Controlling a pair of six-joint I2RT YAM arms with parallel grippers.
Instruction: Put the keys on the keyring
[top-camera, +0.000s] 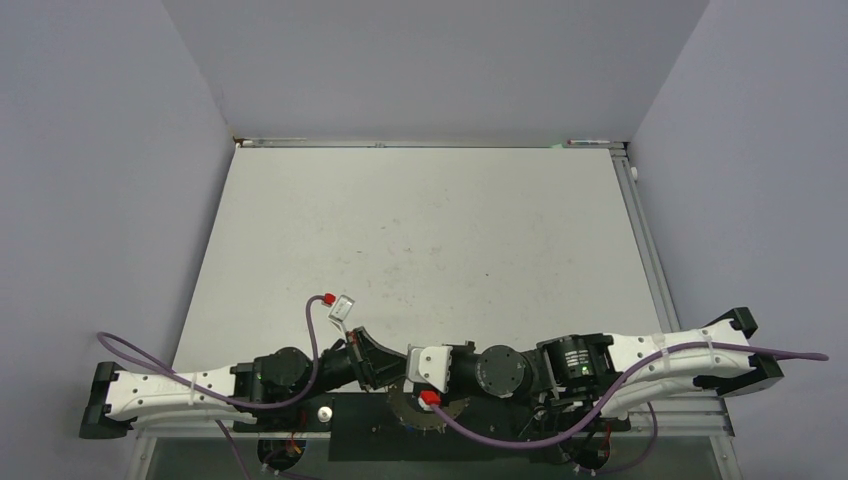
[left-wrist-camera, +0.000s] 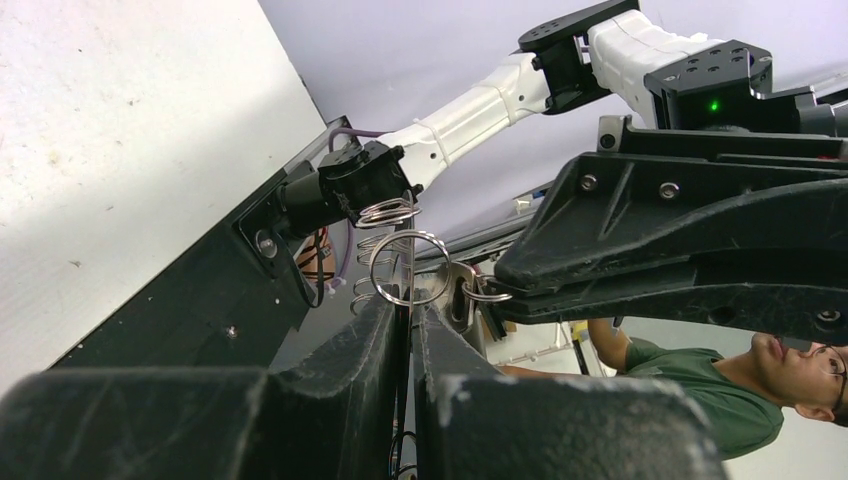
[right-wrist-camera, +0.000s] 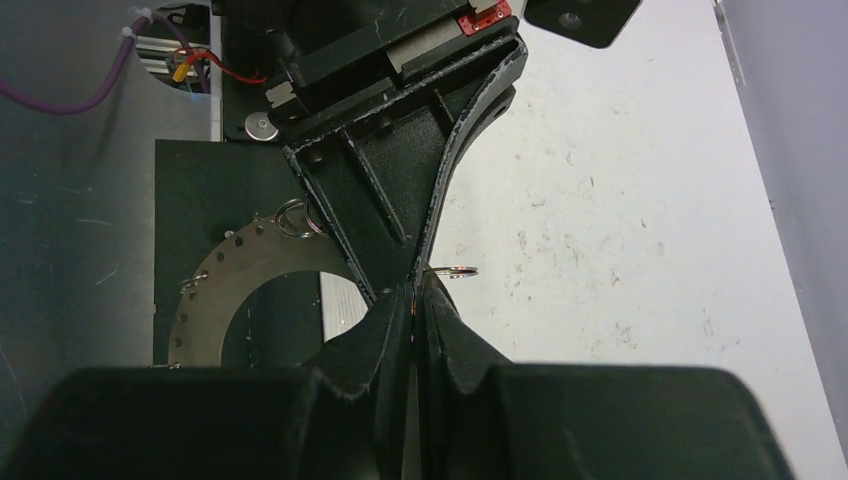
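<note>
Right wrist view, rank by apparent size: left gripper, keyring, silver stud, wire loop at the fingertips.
1. left gripper, though nearer the camera
2. keyring, partly hidden
3. wire loop and silver stud: look alike, loop edge-on, not ranked

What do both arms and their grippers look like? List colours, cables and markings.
Both the left arm and right arm have white link shells between black joint housings. A purple cable with a red plug runs along each. The right arm shows a small green light. The left gripper and right gripper are black, with two tapered fingers, scuffed pale along the edges.
</note>
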